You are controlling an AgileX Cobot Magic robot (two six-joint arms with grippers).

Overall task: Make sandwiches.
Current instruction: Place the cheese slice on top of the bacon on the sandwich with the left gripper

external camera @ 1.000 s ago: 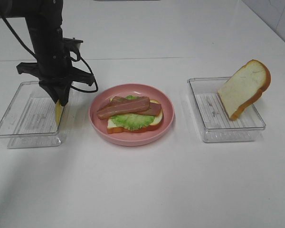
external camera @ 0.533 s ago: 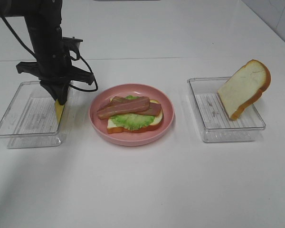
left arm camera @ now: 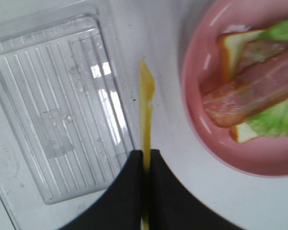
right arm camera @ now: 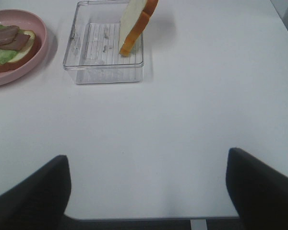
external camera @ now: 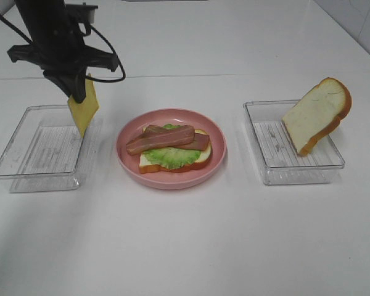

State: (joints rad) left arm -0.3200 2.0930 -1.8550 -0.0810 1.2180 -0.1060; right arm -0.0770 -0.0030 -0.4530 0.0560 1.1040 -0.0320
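On the pink plate (external camera: 216, 157) lies a bread slice (external camera: 203, 160) topped with green lettuce (external camera: 169, 157) and bacon strips (external camera: 160, 139). My left gripper (external camera: 79, 94) is shut on a yellow cheese square (external camera: 84, 111), which hangs on edge above the right rim of the left clear tray (external camera: 24, 163). In the left wrist view the cheese square (left arm camera: 146, 103) sticks out edge-on from the shut gripper (left arm camera: 146, 160). A second bread slice (external camera: 316, 115) leans in the right clear tray (external camera: 277, 166). My right gripper (right arm camera: 148, 165) stands open over bare table, far from the bread slice (right arm camera: 136, 21).
The plate (left arm camera: 201, 129) sits between the two trays, close to the left tray (left arm camera: 53, 120). White table surrounds them, with its near edge (right arm camera: 149, 218) under the right gripper.
My left gripper has risen out of the left tray with the cheese square, lifting it clear of the tray floor. The right arm has not moved.
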